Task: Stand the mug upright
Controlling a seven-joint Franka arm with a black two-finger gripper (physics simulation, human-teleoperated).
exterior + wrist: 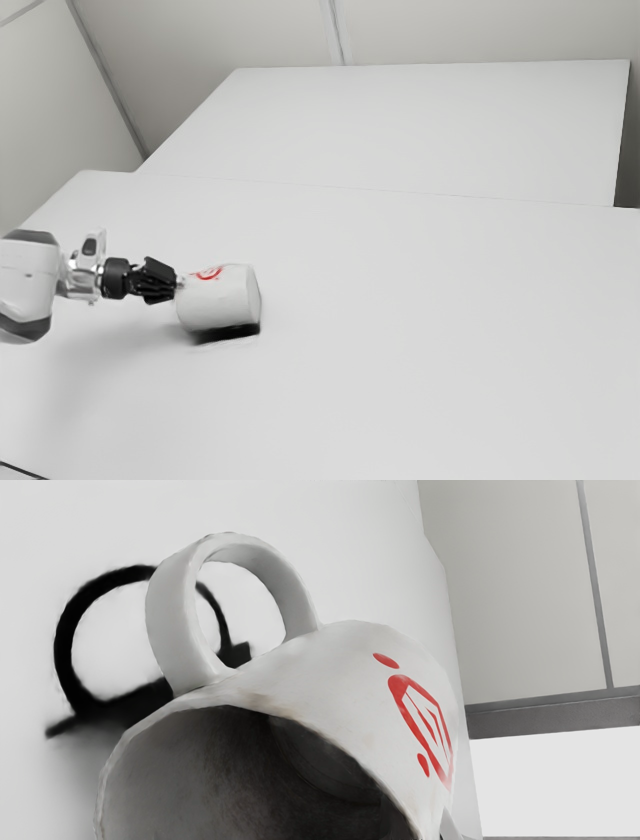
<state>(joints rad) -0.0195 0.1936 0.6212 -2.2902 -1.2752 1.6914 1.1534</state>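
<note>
The mug (345, 670) looks ceramic, its outer wall smooth with a soft, low sheen, faintly mottled near the rim (255, 700); the inside (215, 770) looks duller and grainier. Its handle (167, 615) is smooth. The pincer (179, 284) looks matt black, the arm's shell (22, 280) like smooth plastic, and the desk (400, 340) smooth and matt, its material unclear

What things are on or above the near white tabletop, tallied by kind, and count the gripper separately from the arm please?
White, cylindrical, ceramic-looking mug with a red print, tipped sideways: 1
White, jointed, hard-shelled robot arm: 1
Black, narrow, hard-looking gripper: 1
Total: 3
</note>
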